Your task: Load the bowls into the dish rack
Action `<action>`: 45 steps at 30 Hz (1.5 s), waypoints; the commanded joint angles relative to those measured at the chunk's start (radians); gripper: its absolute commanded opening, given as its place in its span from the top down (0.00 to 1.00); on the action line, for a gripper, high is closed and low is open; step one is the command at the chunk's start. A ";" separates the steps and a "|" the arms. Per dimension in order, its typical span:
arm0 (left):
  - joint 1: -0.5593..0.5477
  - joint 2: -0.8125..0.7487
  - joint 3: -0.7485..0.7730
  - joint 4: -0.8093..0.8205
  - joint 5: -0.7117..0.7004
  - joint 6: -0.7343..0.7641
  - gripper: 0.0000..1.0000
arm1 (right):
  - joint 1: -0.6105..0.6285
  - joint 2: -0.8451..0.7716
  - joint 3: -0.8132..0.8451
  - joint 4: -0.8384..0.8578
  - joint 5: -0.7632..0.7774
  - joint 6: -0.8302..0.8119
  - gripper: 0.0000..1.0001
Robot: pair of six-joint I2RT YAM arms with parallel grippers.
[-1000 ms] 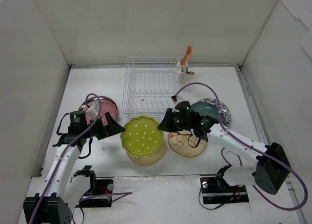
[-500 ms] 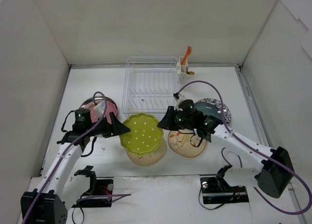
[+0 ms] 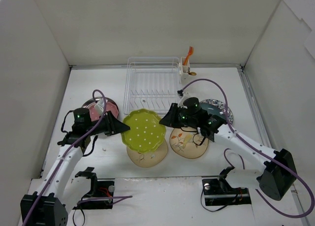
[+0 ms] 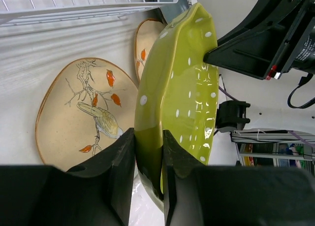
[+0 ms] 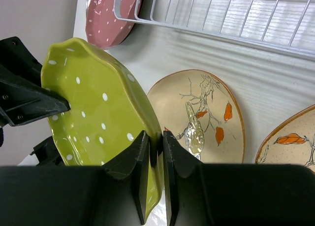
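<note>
Probably stiff, slick and breakable, the lime green bowl (image 3: 143,132) was pinched at opposite rims by left gripper (image 3: 121,129) and right gripper (image 3: 164,122).

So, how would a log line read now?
left end effector: shut on green bowl | right end effector: same bowl | bowl: tilted | dish rack: no bowls

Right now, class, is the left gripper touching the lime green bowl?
Touching. The left wrist view shows the left gripper with its two fingers pressed against both faces of the lime green bowl at its rim, with no gap.
</note>
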 commanded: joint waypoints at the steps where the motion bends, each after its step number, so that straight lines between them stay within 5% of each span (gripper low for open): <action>1: -0.008 -0.017 0.037 0.105 0.084 -0.029 1.00 | -0.006 -0.042 0.096 0.187 -0.067 0.038 1.00; 6: -0.008 -0.017 0.094 0.062 0.062 -0.023 1.00 | -0.024 -0.025 0.149 0.092 -0.038 -0.031 0.97; 13: -0.008 0.015 0.262 0.027 0.012 -0.028 1.00 | -0.078 0.003 0.252 -0.034 -0.013 -0.098 0.38; 19: -0.008 0.096 0.498 -0.102 -0.134 0.042 1.00 | -0.142 0.009 0.378 -0.224 0.073 -0.177 0.13; 31: -0.150 0.395 0.946 -0.305 -0.752 0.253 1.00 | -0.228 -0.089 0.427 -0.416 0.168 -0.273 0.09; 37: -0.265 0.513 1.040 -0.299 -1.123 0.349 1.00 | -0.234 -0.132 0.384 -0.454 0.183 -0.298 0.08; 45: -0.340 0.628 1.146 -0.262 -1.380 0.461 1.00 | -0.245 -0.177 0.333 -0.472 0.193 -0.312 0.08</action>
